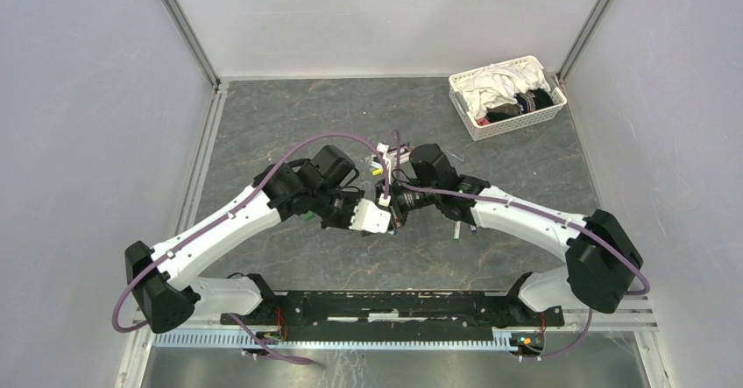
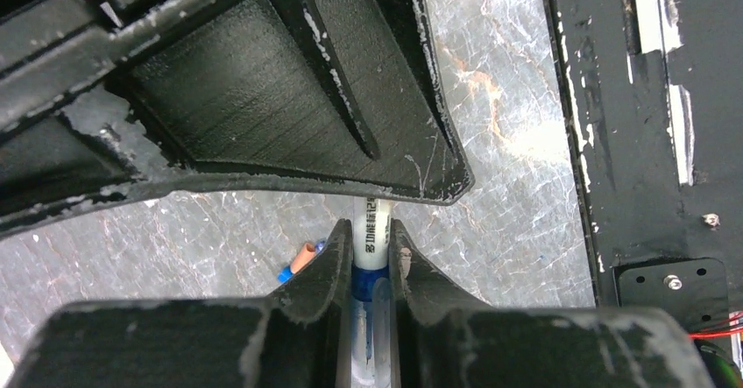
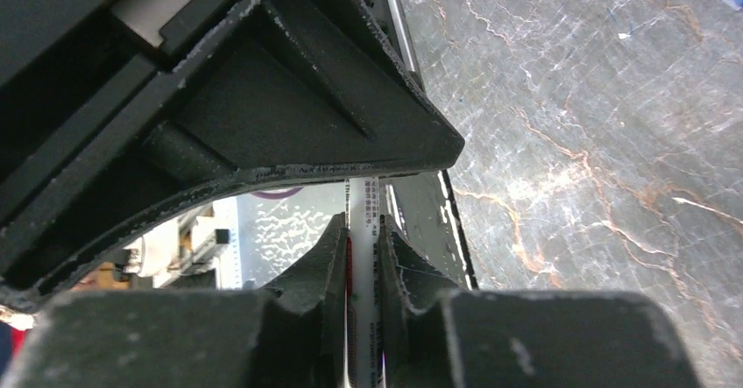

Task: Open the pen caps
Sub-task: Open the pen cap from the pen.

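A slim white pen with printed letters (image 2: pixel 371 241) is clamped in the left hand (image 2: pixel 372 222), above the grey marbled desk (image 2: pixel 508 143). A thin white barrel (image 3: pixel 361 230) is clamped in the right hand (image 3: pixel 361 208); one shared pen is likely. Whether its cap is off cannot be told. A small orange and blue piece (image 2: pixel 302 258) lies further off, maybe a loose cap. Another slim pen (image 1: pixel 457 230) lies by the right arm, so much seems left.
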`<state>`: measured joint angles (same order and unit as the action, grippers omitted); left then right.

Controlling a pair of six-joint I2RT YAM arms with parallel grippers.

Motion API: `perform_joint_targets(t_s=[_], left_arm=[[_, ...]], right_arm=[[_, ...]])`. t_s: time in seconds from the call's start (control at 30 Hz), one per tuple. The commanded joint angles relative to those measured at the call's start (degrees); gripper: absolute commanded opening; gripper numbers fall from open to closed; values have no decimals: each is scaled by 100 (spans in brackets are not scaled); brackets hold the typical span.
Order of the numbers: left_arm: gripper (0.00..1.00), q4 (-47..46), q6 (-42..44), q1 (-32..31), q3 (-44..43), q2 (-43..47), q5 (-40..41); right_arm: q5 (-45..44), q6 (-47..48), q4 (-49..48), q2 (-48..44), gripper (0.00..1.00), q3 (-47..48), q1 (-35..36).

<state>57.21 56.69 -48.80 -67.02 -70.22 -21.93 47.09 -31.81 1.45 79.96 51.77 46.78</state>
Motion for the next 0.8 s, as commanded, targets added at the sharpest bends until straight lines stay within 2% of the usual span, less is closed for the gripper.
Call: perform_joint_targets(t_s=[0.0,0.13,0.63,0.67,0.7,0.73,0.77], left_arm=[[2,185,256,-51,-57,-22,153],[2,184,351,-51,-109,-47,288],[2,149,419,-60,-408,-245,284],[2,148,421,-60,-423,-247,308],[2,150,428,-60,-421,-239,337],[2,157,449,-60,-407,-215,381],[2,157,484,-60,-369,-189,443]], right_arm=[[194,-608,-995,232,20,69,-30],[489,-1332,-1951,524,24,-104,-30],[485,-1924,-2612,1388,27,400,56],[466,-1914,-2611,1392,20,397,58],[415,-1847,-2531,1348,6,374,51],[362,-1769,-2406,1304,0,369,38],[309,-1673,-2227,1248,0,369,30]])
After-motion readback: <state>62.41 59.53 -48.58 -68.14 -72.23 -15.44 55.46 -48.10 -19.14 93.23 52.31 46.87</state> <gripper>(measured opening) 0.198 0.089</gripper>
